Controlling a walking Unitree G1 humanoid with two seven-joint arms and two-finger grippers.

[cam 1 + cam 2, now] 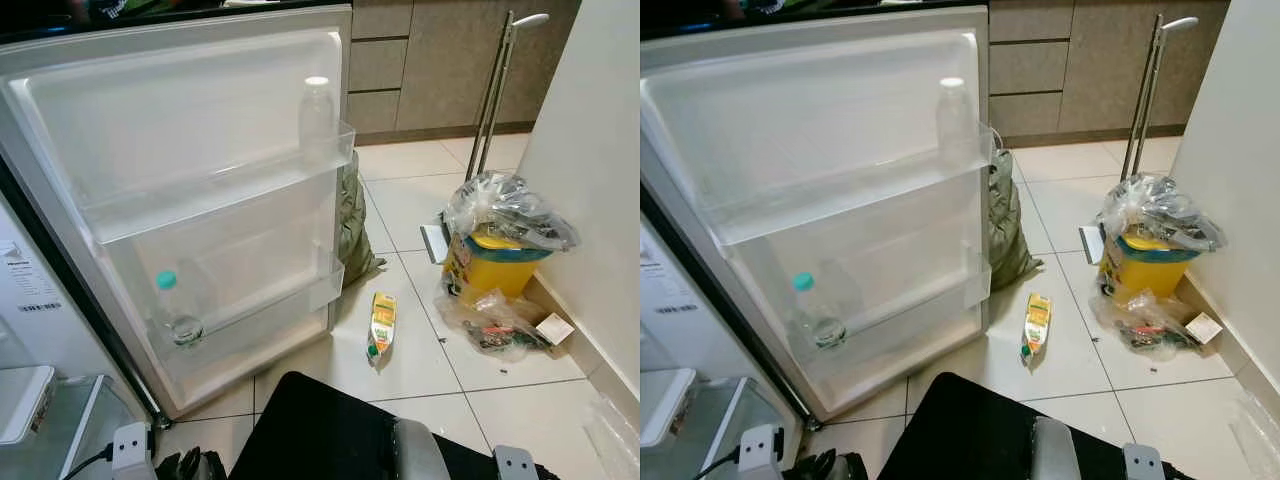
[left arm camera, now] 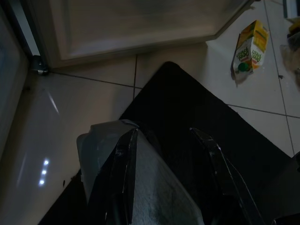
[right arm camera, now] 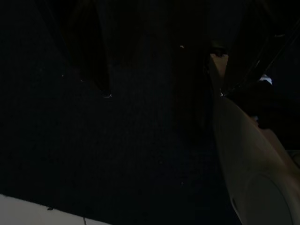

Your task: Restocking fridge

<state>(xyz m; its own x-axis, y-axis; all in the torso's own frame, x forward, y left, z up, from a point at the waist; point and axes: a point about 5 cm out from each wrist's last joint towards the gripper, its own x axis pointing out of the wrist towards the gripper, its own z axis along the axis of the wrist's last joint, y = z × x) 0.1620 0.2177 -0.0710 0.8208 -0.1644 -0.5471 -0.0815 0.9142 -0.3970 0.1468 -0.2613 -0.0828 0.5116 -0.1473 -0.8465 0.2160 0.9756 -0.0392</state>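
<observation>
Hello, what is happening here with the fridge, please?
The robot stands before the open fridge door. One bottle sits on the upper door shelf and a teal-capped bottle on the lower one. A juice carton lies on the floor tiles, not yet picked up. The left end effector hangs open above a black mat, holding nothing.

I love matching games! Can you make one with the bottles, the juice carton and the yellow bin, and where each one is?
Things:
1. white-capped bottle
2. teal-capped bottle
3. juice carton
4. yellow bin

Places:
A. lying on the floor tiles
B. lower door shelf
C. by the wall, under a plastic bag
D. upper door shelf

Pairs: 1-D, 2-B, 3-A, 4-C
</observation>
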